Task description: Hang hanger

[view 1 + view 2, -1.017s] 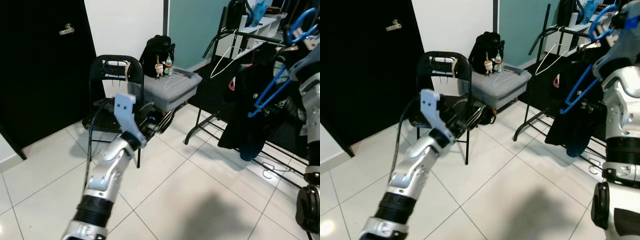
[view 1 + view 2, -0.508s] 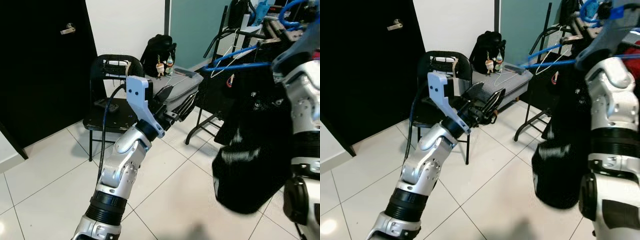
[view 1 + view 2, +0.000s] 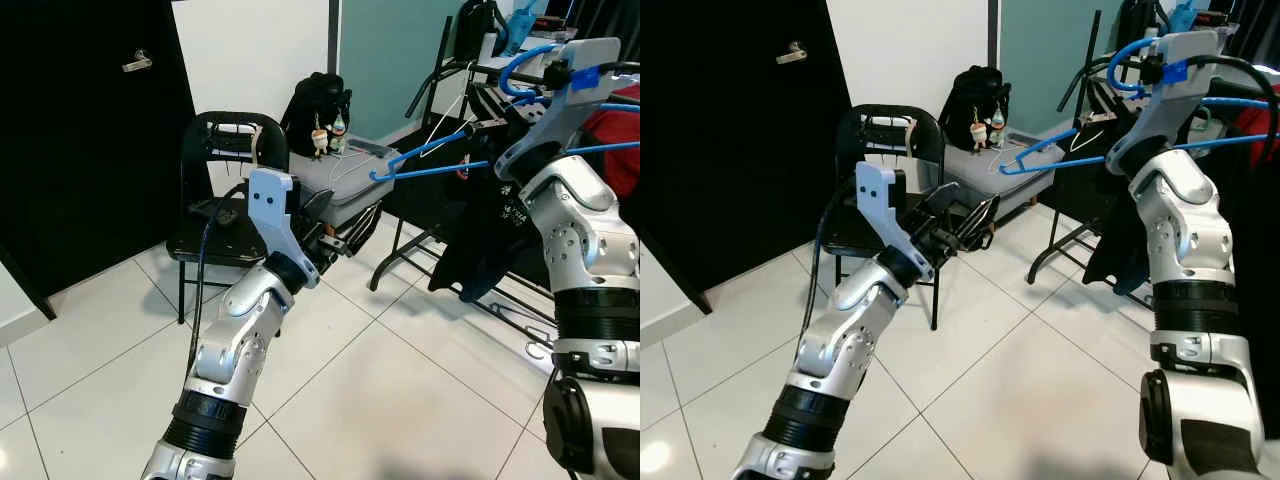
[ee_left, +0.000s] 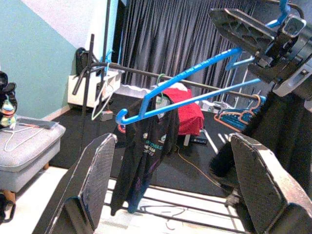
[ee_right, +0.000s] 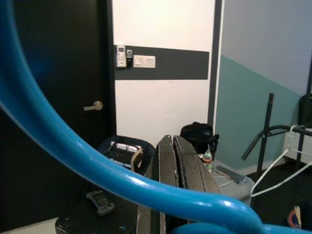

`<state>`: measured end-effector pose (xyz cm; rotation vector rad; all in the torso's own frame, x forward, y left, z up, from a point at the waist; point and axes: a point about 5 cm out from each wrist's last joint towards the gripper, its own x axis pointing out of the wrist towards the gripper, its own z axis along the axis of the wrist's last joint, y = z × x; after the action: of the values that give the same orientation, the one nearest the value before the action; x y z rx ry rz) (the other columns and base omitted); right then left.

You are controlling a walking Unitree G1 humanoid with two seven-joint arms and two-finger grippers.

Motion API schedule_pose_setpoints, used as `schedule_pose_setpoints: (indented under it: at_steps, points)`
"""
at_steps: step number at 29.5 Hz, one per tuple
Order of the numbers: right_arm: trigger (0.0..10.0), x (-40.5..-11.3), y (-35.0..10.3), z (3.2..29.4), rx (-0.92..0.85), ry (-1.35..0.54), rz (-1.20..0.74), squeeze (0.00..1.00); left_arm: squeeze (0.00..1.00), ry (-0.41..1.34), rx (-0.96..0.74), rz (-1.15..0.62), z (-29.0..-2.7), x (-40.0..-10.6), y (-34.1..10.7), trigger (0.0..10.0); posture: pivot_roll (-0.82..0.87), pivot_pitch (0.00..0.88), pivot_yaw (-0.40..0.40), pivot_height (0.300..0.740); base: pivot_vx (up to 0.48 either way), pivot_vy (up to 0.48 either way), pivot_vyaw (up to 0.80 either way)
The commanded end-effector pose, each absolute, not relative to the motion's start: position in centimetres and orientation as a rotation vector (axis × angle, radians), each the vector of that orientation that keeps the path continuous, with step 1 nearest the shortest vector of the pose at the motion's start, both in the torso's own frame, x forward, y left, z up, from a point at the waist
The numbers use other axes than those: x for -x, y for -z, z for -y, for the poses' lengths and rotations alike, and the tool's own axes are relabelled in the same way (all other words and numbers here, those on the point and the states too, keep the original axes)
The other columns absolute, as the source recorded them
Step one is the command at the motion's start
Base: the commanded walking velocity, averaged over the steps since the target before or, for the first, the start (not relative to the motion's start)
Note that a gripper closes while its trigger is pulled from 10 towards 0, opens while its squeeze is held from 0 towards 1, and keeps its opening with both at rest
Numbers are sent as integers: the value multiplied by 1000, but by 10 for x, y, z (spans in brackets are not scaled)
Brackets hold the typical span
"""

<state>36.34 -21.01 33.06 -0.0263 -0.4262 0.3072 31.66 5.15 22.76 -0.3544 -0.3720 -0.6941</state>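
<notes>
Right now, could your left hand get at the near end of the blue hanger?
Probably yes. The left hand is open, raised and aimed at the blue hanger, whose near end hangs in open air just beyond it, with nothing between them. The right hand holds the hanger by the middle.

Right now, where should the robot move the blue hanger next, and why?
Probably bring its near end to the left gripper. The right gripper holds the blue hanger raised, its arms sticking out sideways away from the rack, with a black shirt draped on it. The left gripper is open, holding nothing.
</notes>
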Motion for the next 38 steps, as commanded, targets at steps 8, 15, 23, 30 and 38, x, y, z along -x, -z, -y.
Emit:
schedule_pose_setpoints:
  at_steps: [8, 15, 23, 30, 38]
  points:
    - [10000, -353, -331, 193, 29, -402, 449, 0, 0, 721, 344, 353, -47, -314, -224, 10000, -137, 0, -1, 740, 0, 0, 0]
    - [10000, -352, -330, 191, 28, -416, 448, 0, 0, 728, 348, 353, -46, -314, -224, 10000, -142, 0, 1, 740, 0, 0, 0]
    - [10000, -341, -329, 187, 7, -489, 459, 0, 0, 753, 336, 369, -46, -314, -229, 10000, -147, 0, 12, 740, 0, 0, 0]
    - [10000, -317, -325, 187, -37, -715, 473, 0, 0, 716, 319, 409, -65, -321, -241, 10000, -138, 0, 9, 740, 0, 0, 0]
    - [10000, -295, -311, 220, 4, -855, 401, 0, 0, 698, 315, 478, -91, -326, -263, 10000, -144, 0, 13, 740, 0, 0, 0]
